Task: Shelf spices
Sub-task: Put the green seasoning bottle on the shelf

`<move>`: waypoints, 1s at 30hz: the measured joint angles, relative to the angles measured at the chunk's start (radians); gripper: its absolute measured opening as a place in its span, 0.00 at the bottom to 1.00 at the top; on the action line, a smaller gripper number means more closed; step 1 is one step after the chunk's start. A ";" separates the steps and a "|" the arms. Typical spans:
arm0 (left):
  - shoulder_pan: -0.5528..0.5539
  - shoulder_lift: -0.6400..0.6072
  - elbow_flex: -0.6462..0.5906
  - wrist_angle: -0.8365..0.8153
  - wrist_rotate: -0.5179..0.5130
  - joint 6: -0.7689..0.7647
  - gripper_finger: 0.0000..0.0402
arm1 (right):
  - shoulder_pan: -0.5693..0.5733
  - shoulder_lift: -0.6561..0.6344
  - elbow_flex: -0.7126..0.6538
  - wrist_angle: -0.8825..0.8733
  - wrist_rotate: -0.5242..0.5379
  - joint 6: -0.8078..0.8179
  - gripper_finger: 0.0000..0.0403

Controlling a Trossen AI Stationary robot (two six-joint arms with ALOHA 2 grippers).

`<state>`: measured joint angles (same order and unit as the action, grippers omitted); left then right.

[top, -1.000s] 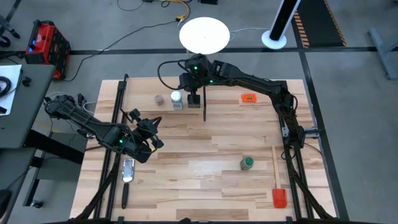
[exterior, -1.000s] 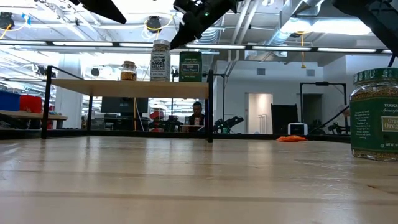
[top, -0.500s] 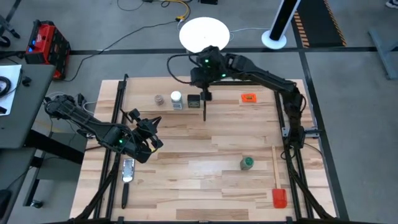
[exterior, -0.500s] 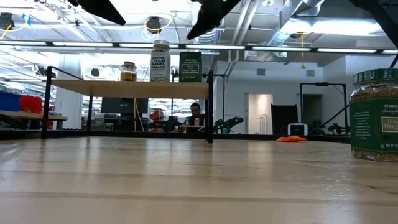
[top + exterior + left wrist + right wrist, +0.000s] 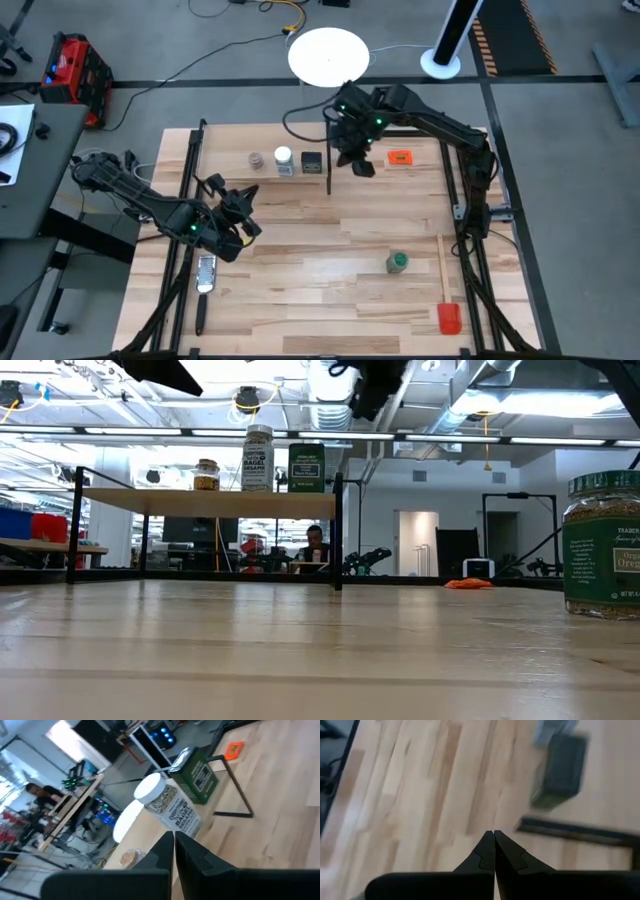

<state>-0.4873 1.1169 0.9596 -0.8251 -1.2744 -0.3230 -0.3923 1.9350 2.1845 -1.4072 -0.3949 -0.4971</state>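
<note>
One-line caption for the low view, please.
Three spices stand on the shelf; the green-lidded jar waits on the table.

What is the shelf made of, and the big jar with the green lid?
The long light-wood shelf with a thin black frame looks like a pale, matte wooden plank on thin black rods, probably painted metal. The green-lidded clear jar looks like shiny glass or clear plastic, since the green herbs show through; its ridged lid could be plastic or metal.

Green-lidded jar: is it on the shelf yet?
No, the green-lidded jar stands on the table, far from the shelf that holds the other three containers.
</note>
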 joint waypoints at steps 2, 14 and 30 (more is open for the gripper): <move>0.006 -0.020 0.000 0.045 0.043 0.048 0.01 | 0.011 0.000 -0.002 -0.048 -0.016 0.003 0.00; 0.066 -0.175 0.000 0.432 0.440 0.446 0.00 | 0.081 -0.338 -0.404 0.105 -0.055 0.088 0.00; 0.439 -0.267 0.000 0.248 0.546 0.424 0.00 | 0.147 -0.965 -1.214 1.063 0.266 0.358 0.01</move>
<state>-0.0480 0.8497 0.9596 -0.5773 -0.7287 0.1009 -0.2452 0.9702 0.9704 -0.3440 -0.1289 -0.1387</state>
